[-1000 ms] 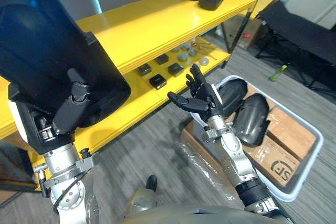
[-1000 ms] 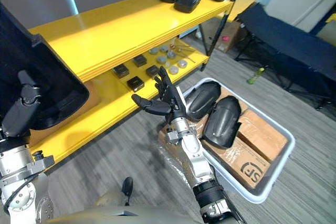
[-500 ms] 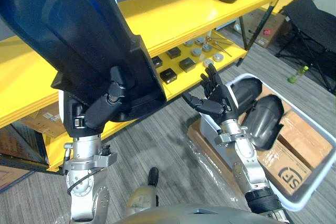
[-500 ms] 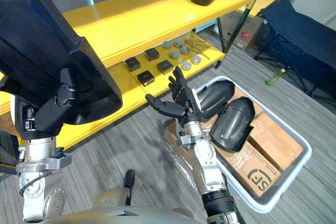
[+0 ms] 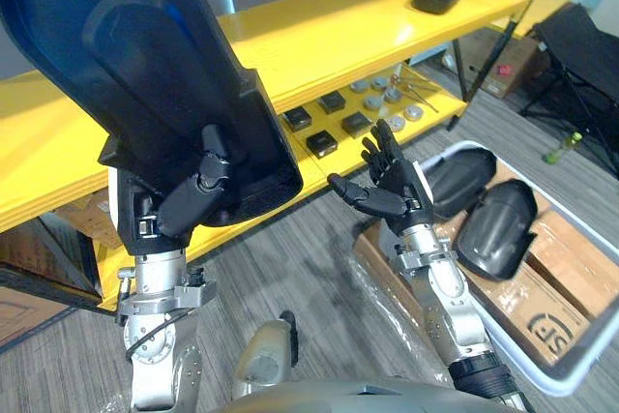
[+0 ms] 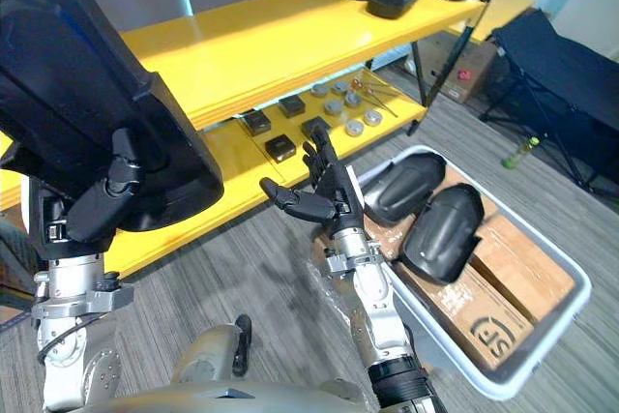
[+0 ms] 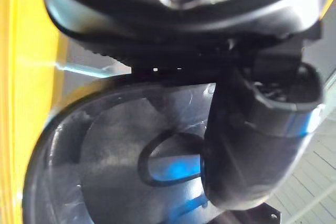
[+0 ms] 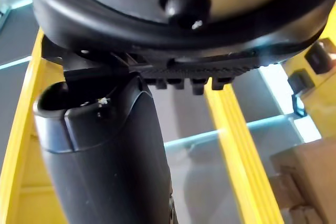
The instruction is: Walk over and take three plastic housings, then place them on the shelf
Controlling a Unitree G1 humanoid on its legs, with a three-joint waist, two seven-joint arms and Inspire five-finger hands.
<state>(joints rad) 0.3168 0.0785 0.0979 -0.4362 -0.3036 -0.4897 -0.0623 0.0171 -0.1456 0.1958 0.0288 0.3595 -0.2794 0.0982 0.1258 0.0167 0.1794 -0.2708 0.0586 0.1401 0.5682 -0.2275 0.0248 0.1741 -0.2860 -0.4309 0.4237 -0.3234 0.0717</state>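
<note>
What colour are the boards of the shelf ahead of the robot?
The shelf boards are bright yellow, upper and lower alike; the right eye view shows them best.

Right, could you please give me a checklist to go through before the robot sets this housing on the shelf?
1. Grip of the left hand on the raised housing: ok, fingers curled round its edge.
2. Bare room on the top shelf: ok.
3. Raised housing clear of the shelf's edge: cannot tell.
4. Spare right hand: ok, open and empty.
5. More housings in the tub: ok, two lie there.
</note>
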